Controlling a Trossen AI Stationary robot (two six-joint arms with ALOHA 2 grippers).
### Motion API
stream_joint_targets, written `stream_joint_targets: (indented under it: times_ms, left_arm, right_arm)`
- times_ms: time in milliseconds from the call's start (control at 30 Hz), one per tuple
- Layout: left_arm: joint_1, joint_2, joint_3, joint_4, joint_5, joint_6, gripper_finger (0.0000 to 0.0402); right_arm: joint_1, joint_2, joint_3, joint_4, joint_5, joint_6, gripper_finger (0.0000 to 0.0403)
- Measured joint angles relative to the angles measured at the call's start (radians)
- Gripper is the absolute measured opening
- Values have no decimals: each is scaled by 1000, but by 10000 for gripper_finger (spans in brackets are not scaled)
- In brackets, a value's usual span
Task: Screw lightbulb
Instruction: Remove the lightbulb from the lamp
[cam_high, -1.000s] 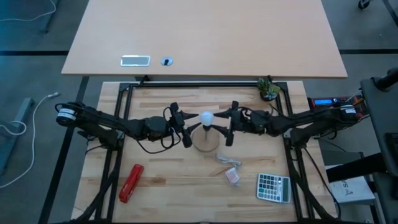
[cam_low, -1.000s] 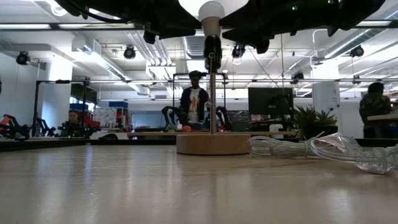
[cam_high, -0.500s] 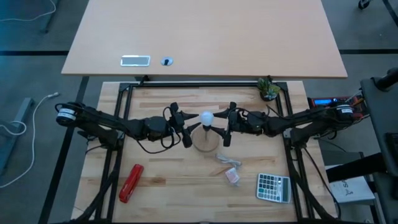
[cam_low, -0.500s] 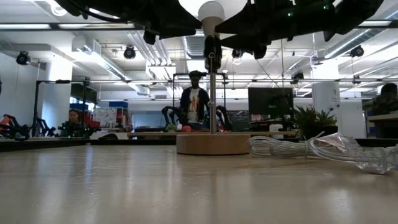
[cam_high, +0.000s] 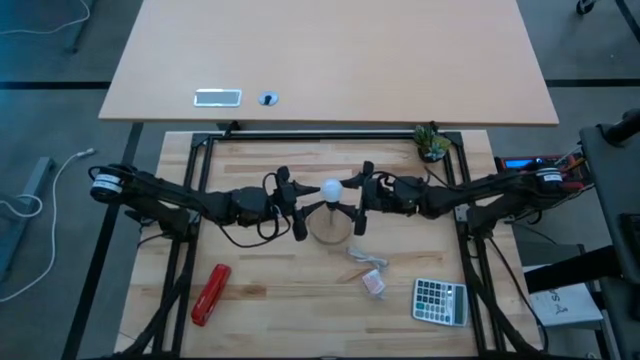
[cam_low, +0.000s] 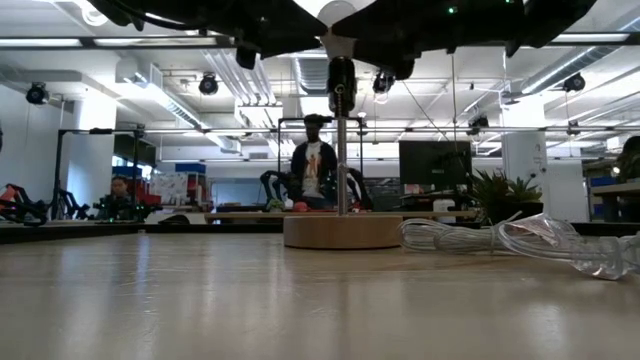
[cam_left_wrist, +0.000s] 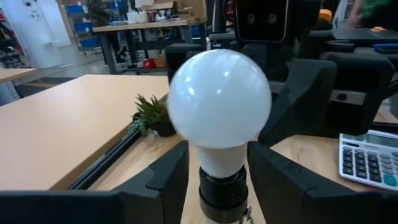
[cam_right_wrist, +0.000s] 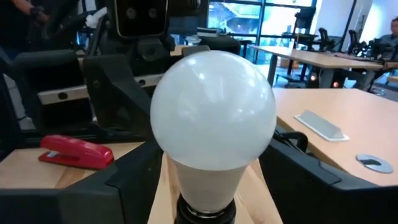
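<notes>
The white frosted lightbulb stands upright in a black socket on a thin pole, which rises from a round wooden disc. My left gripper comes level from the table's left and is shut on the bulb's neck. My right gripper comes level from the table's right. It is open, and in its wrist view its fingers stand either side of the lightbulb, with wood showing in both gaps. My left gripper pinches the lightbulb's narrow white neck, just above the black socket, between its two fingers. The fingers come level from the table's left. The bulb stands upright in the socket, high above the table.
A coiled clear cord and a small packet lie near the disc. A calculator sits near right, a red stapler near left, a small plant far right. People show in the room behind.
My right gripper has edged toward the table's left, closer around the lightbulb, staying level. The bulb and its stand have kept their place.
</notes>
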Motion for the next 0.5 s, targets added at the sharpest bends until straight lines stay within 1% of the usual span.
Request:
stream_joint_targets:
  times_ms: [100,267,367,500]
  left_arm:
    - [0,0,0,7,1,0,159]
    - [0,0,0,7,-7,4,160]
    - [0,0,0,11,-38,5,154]
    - [0,0,0,19,-41,16,143]
  right_arm:
    - [0,13,15,-18,0,0,250]
    - [0,6,31,-101,1,19,243]
    - [0,-15,35,-140,1,28,239]
    - [3,-45,35,-165,1,31,234]
